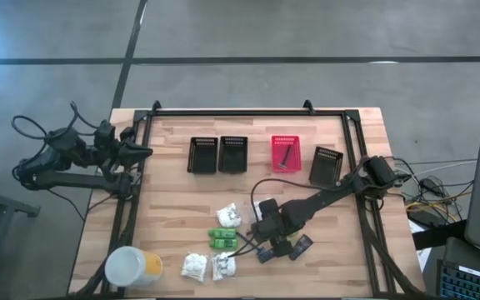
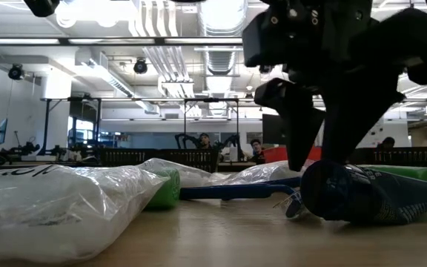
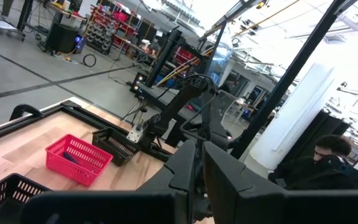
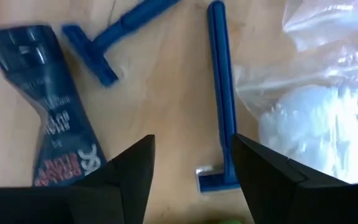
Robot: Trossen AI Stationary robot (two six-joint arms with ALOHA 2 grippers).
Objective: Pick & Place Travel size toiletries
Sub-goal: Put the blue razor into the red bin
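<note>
The travel size toiletries lie on the table's near middle: white crinkly packets (image 1: pixel 227 215), green packs (image 1: pixel 221 237), dark sachets (image 1: pixel 302 246) and blue razors. My right gripper (image 4: pixel 192 140) points down over them, open. Its fingers stand on either side of one blue razor (image 4: pixel 220 93), near that razor's head end (image 4: pixel 213 179); I see no touch. A second razor (image 4: pixel 114 34) and a dark sachet (image 4: pixel 48 106) lie beside it, and a white packet (image 4: pixel 316 106) on the other side. My left gripper (image 1: pixel 144 152) waits shut at the table's far left.
Black slotted baskets (image 1: pixel 202 154) (image 1: pixel 232 154) (image 1: pixel 326 164) and a red basket (image 1: pixel 287 154), with a dark thing in it, stand in a row at the far side. A white-and-yellow tub (image 1: pixel 132 267) stands at the near left corner. A black frame (image 1: pixel 248 111) edges the table.
</note>
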